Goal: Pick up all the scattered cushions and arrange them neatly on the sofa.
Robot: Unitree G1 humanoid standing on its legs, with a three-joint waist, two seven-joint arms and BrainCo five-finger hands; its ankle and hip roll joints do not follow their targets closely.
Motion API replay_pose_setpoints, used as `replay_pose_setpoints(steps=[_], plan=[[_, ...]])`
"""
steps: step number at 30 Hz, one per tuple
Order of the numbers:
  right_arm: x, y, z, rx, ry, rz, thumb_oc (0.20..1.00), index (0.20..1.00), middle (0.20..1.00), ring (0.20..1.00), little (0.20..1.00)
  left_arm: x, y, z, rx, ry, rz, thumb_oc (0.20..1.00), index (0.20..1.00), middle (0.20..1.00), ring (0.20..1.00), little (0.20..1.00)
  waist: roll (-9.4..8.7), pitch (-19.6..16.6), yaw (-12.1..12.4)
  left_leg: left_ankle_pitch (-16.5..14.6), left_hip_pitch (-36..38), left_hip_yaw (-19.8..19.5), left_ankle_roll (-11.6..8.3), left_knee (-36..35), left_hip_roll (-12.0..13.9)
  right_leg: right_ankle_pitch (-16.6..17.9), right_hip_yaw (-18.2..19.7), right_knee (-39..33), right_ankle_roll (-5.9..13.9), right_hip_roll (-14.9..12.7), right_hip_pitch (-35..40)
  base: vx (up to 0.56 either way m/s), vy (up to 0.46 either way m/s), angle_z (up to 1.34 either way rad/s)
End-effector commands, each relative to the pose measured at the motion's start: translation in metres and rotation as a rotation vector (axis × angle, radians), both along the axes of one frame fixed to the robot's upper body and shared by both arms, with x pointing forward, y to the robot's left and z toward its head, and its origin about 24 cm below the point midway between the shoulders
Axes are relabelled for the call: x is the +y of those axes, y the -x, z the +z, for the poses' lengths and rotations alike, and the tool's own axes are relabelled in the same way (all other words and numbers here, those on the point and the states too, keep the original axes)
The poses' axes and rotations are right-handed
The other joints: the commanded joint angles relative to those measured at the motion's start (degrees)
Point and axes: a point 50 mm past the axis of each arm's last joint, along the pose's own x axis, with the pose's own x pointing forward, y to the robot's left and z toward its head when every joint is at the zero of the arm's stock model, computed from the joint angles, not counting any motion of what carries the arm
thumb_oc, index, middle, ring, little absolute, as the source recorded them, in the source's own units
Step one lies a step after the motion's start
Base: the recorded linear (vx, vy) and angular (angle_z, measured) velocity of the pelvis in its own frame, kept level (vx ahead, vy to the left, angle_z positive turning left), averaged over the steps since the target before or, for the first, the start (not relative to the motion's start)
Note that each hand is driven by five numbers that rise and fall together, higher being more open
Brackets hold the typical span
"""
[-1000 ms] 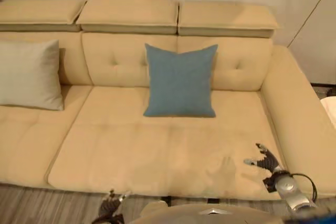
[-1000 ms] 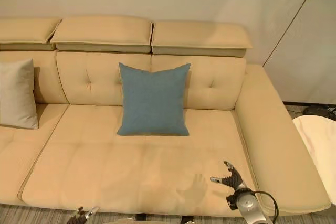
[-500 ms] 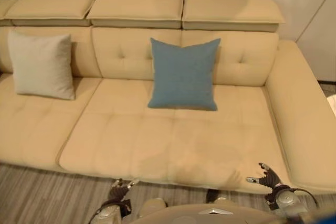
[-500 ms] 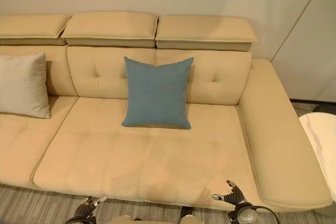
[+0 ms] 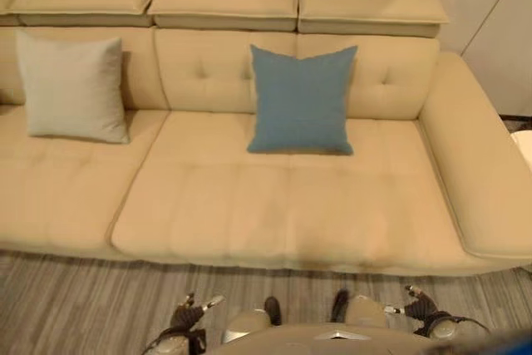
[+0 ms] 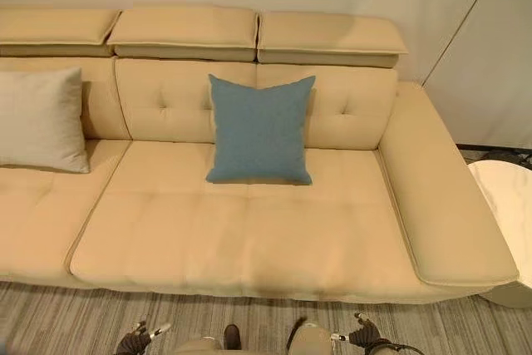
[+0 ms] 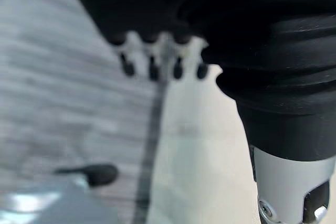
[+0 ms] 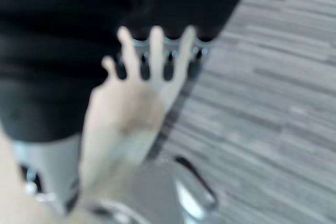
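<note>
A blue cushion [image 5: 301,99] stands upright against the backrest, on the right-hand seat of the beige sofa [image 5: 291,205]. A pale grey cushion [image 5: 73,86] leans against the backrest further left. Both hands hang low over the striped floor in front of the sofa, near the bottom edge of the eye views. My left hand [image 5: 187,317] holds nothing, its fingers [image 7: 152,67] straight. My right hand [image 5: 418,306] is likewise empty, with its fingers [image 8: 156,43] spread and relaxed. Neither hand touches a cushion or the sofa.
The sofa's right arm [image 6: 449,205] runs forward as a long wide bolster. A white round table [image 6: 503,201] stands past it on the right. Grey striped flooring [image 5: 75,297] lies between me and the sofa front.
The camera has drawn back from the sofa, so more floor and the grey cushion show. My right hand has come off the seat's front edge and now hangs over the floor.
</note>
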Motion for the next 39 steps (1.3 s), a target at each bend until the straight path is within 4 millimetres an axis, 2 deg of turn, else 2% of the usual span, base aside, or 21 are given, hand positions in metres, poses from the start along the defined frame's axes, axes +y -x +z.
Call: replay_pose_setpoints(steps=[1,3,10,30,37,39], plan=[[-0.004,-0.010,0.005,-0.034,0.032,0.018,1.000,1.000,1.000,1.000,1.000,0.000,-0.022,0.004,-0.054,-0.013,-0.038,1.000,1.000,1.000,1.000,1.000,-1.76,-3.0,1.9,0.0,-2.3,-5.7,-6.00,1.6,-3.1,10.7,-2.1,-19.7,0.78,2.3,7.7,-0.12,-0.211,-0.33],[0.000,-0.014,0.005,-0.047,0.032,0.030,1.000,1.000,1.000,1.000,1.000,-0.003,-0.017,0.001,-0.035,-0.011,-0.018,1.000,1.000,1.000,1.000,1.000,-2.07,-3.8,2.0,0.5,-1.9,-4.6,-6.66,0.5,-2.1,12.3,-1.3,-25.0,1.01,3.4,9.8,-0.04,-0.213,-0.47],[0.002,-0.004,0.000,-0.013,0.029,0.016,1.000,1.000,1.000,1.000,1.000,-0.008,-0.024,0.002,-0.040,-0.019,-0.076,1.000,1.000,1.000,1.000,1.000,-2.36,-4.4,1.3,1.8,-0.5,-5.3,-7.62,-1.6,-1.2,12.4,-2.2,-28.1,0.56,4.6,12.3,-0.02,-0.067,0.01],[0.004,-0.002,-0.001,-0.025,0.023,-0.008,1.000,1.000,1.000,1.000,1.000,-0.010,-0.018,-0.001,0.001,-0.027,-0.115,1.000,1.000,1.000,1.000,1.000,-2.49,-5.6,0.2,1.1,2.3,-6.1,-8.04,-1.7,-0.8,10.8,-3.3,-27.4,-0.20,5.1,15.2,0.00,-0.015,0.05],[0.003,0.003,-0.002,-0.061,-0.033,-0.197,1.000,1.000,1.000,1.000,1.000,-0.012,-0.013,-0.003,0.008,-0.011,-0.053,1.000,1.000,1.000,1.000,1.000,-2.27,-6.4,-0.4,0.6,3.3,-5.9,-7.99,-1.9,-0.6,10.5,-3.1,-27.6,-0.22,5.2,15.9,0.01,0.000,0.02],[0.003,0.002,-0.002,-0.064,-0.034,-0.203,1.000,1.000,1.000,1.000,1.000,-0.013,-0.014,-0.003,0.004,-0.008,-0.045,1.000,1.000,1.000,1.000,1.000,-2.27,-6.5,-0.4,0.5,3.4,-5.8,-7.93,-1.8,-0.6,10.3,-3.1,-27.4,-0.23,5.2,16.0,0.00,0.000,0.00]])
